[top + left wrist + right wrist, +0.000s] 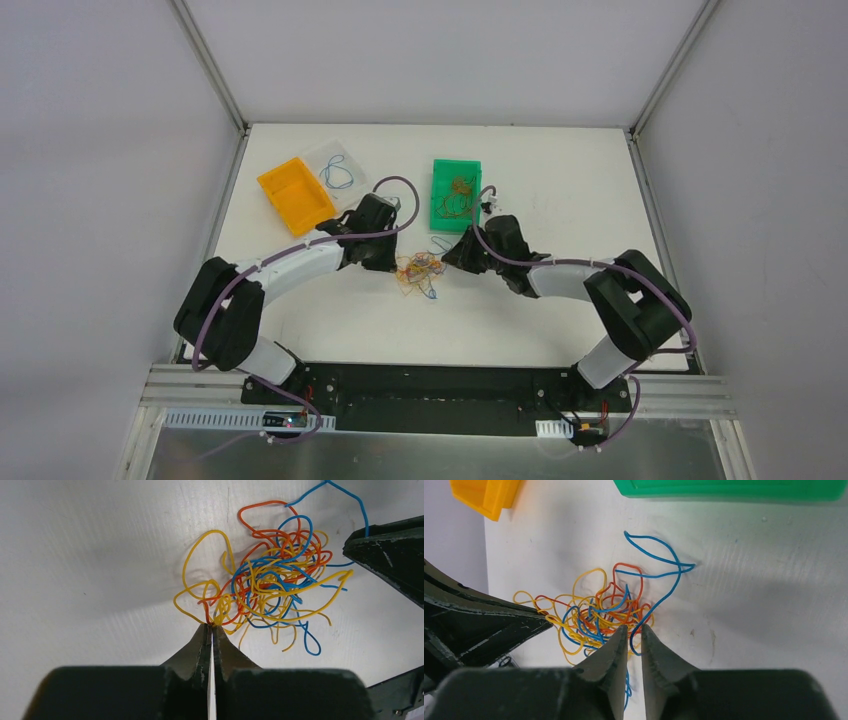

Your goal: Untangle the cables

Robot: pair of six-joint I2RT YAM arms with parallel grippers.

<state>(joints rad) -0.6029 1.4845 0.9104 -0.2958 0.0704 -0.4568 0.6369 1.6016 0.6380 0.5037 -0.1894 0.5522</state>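
The cables are one tangle (420,272) of thin orange, blue and yellow wires lying on the white table between my two grippers. My left gripper (397,262) is at the tangle's left edge. In the left wrist view the left gripper (212,626) is shut, pinching orange and yellow strands of the tangle (272,582) at its tips. My right gripper (448,262) is at the tangle's right edge. In the right wrist view the right gripper (634,628) stands narrowly open over the tangle (599,612), with a blue strand (659,560) running down between the tips, unpinched.
An orange bin (296,194) and a clear tray holding a blue wire (338,172) stand at the back left. A green bin (456,192) holding brownish wires stands behind the tangle. Grey walls close in the table on three sides.
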